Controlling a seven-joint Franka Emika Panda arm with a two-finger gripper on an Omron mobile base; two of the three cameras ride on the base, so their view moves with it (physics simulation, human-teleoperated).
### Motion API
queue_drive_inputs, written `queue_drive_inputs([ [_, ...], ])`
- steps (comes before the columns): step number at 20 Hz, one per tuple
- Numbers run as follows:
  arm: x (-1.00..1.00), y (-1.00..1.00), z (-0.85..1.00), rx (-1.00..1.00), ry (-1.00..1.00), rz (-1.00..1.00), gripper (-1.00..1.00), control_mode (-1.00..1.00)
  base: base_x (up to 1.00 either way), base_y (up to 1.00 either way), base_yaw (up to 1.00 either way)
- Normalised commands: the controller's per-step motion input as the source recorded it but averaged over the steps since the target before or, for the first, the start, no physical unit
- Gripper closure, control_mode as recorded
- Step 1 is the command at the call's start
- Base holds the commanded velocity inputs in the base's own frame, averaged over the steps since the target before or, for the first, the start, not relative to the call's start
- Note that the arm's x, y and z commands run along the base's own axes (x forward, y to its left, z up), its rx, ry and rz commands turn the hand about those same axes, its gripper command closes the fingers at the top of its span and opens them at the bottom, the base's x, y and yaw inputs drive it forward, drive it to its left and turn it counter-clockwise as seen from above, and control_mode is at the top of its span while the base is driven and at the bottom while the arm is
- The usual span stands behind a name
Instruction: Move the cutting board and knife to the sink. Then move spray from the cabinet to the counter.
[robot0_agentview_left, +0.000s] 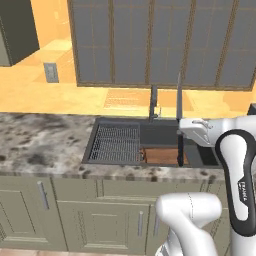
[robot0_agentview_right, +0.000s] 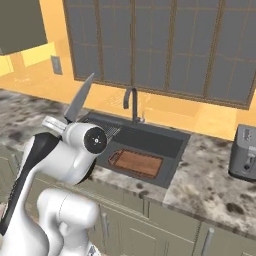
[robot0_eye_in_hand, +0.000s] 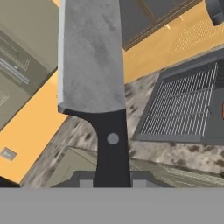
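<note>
The speckled grey-and-brown counter (robot0_agentview_left: 40, 145) runs along the window wall, and the dark grey sink (robot0_agentview_left: 165, 134) is sunk into it; everything below is placed against that sink. In its left part lies a wire grid rack (robot0_agentview_left: 116, 143), and the dark upright faucet (robot0_agentview_left: 153, 104) stands at its back rim. Inside the basin, to the right of the rack and toward the front wall, the reddish-brown cutting board (robot0_agentview_right: 137, 163) lies flat on the bottom, its small handle tab pointing toward the rack. A grey toaster (robot0_agentview_right: 244, 152) sits on the counter well to the right of the sink. In the air short of the sink the gripper (robot0_eye_in_hand: 112, 180) is clamped on the black handle of the knife (robot0_eye_in_hand: 94, 65), the two fingers (robot0_eye_in_hand: 83, 179) pressing the handle from either side. The knife stands raised in the air, not in the basin: its silver-grey blade points upward from the hand, nearly upright in the left base view and leaning in the right base view, with the handle end hanging short of the sink.
</note>
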Motion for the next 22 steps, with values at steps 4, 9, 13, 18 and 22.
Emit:
queue_drive_inputs([
  [4, 0.0, 0.0, 0.0, 0.0, 0.0, 0.0, 1.0, 1.0, 0.42, -0.31, 0.0],
  [9, 0.0, 0.0, 0.0, 0.0, 0.0, 0.0, 1.0, 1.0, 0.21, -0.13, -0.03],
  [13, 0.0, 0.0, 0.0, 0.0, 0.0, 0.0, 1.0, 1.0, 0.17, -0.03, -0.03],
  [18, 0.0, 0.0, 0.0, 0.0, 0.0, 0.0, 1.0, 1.0, 0.32, -0.04, -0.06],
  [22, 0.0, 0.0, 0.0, 0.0, 0.0, 0.0, 1.0, 1.0, 0.38, -0.03, -0.03],
])
